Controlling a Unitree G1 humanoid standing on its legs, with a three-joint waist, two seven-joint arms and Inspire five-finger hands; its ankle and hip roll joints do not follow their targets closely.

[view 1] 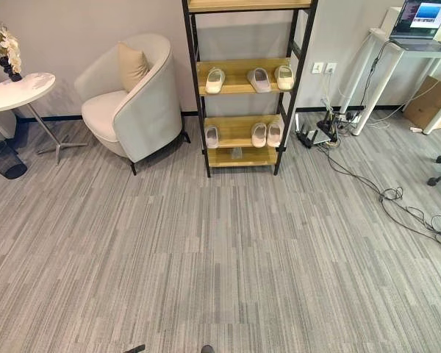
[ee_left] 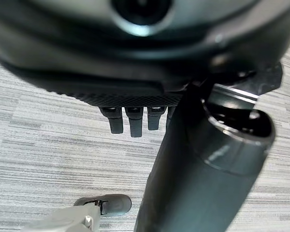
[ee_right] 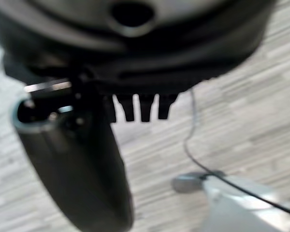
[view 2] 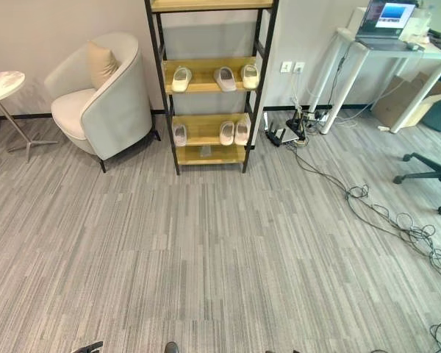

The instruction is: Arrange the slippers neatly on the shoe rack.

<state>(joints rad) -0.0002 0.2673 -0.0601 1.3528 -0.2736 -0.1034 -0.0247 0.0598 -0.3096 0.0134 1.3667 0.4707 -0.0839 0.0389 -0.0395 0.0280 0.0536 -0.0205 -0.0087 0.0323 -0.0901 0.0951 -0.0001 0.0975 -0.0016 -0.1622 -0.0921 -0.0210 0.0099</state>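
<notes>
Cream-white slippers, six in all, already up on the shoe rack (view 1: 193, 88) in the left eye view, well away across the grey carpet. On the upper wooden shelf: left slipper (view 1: 214, 80) set apart, middle slipper (view 1: 259, 79) slightly skewed, right slipper (view 1: 284, 76) close against the black post. On the lower shelf: lone slipper (view 1: 212, 136) at the left, then a wide gap, then a snug pair (view 1: 267, 134) at the right. Soft-looking, closed-toed, pale, toes pointing away from the wall. Probably little left to do beyond evening out the spacing.

Seen from the right eye view, same layout, plus the likeliest trouble: loose cables (view 2: 397, 217) trailing over the floor right of the rack, easy to snag on a careless approach. Armchair (view 2: 106, 99) tight against the rack's left side, so little room to swing an arm there. Right-hand slippers near the shelf ends, liable to tip off if nudged. Low shelf under another shelf, hence risk of knocking the frame while reaching in.

From the left wrist view: left hand (ee_left: 130, 94) over bare carpet, fingers (ee_left: 135, 123) straight and relaxed, holding nothing.

From the right wrist view: right hand (ee_right: 135, 72) likewise over the floor, fingers (ee_right: 145, 108) loose and extended, nothing held.
</notes>
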